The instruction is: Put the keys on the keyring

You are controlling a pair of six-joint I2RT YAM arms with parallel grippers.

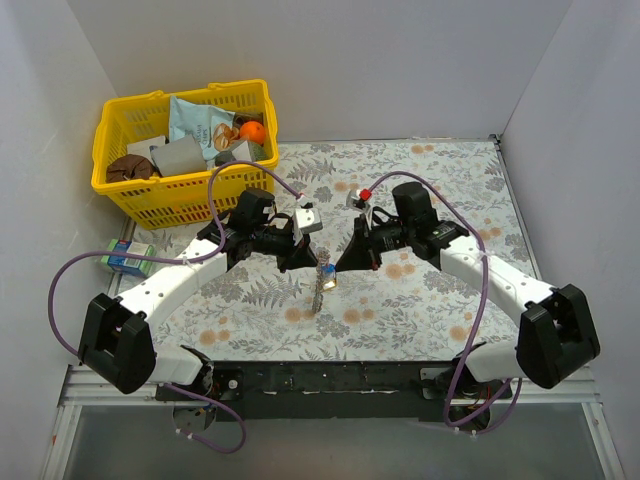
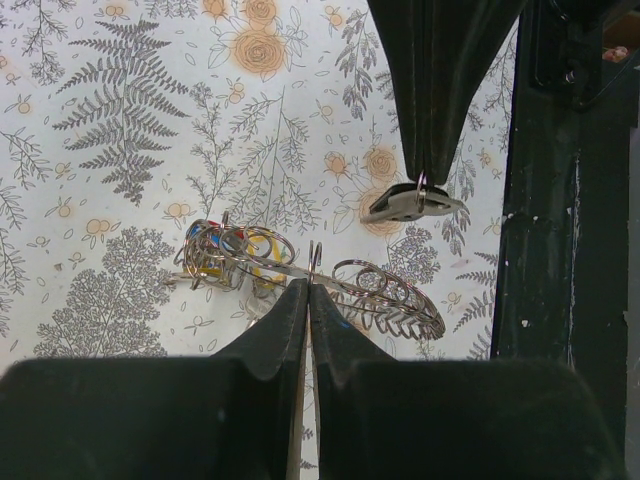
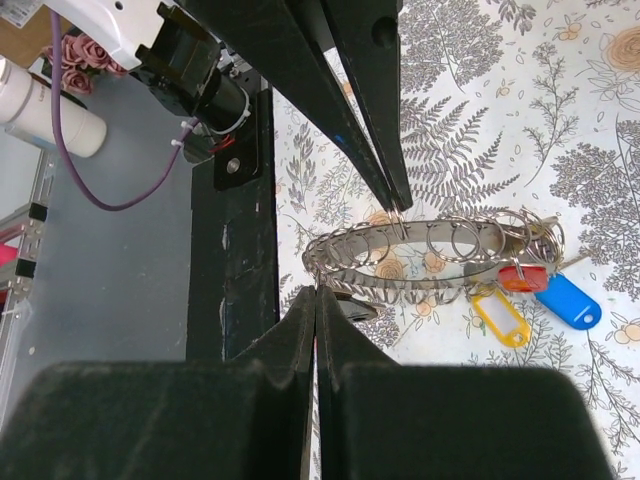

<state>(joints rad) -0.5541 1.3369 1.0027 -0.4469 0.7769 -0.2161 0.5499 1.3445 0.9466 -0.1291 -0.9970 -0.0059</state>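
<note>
The keyring, a big silver ring fringed with small split rings, hangs above the floral cloth between both grippers; it also shows in the top view and the left wrist view. Red, yellow and blue key heads dangle from one end. My left gripper is shut, pinching one small ring on its rim. My right gripper is shut on a small ring carrying a silver key, close to the keyring's other end. I cannot tell whether that key hangs on the keyring.
A yellow basket of assorted items stands at the back left. A green and blue pack lies left of the left arm. A small red-topped piece is fixed to the right arm behind its gripper. The black front rail is close by.
</note>
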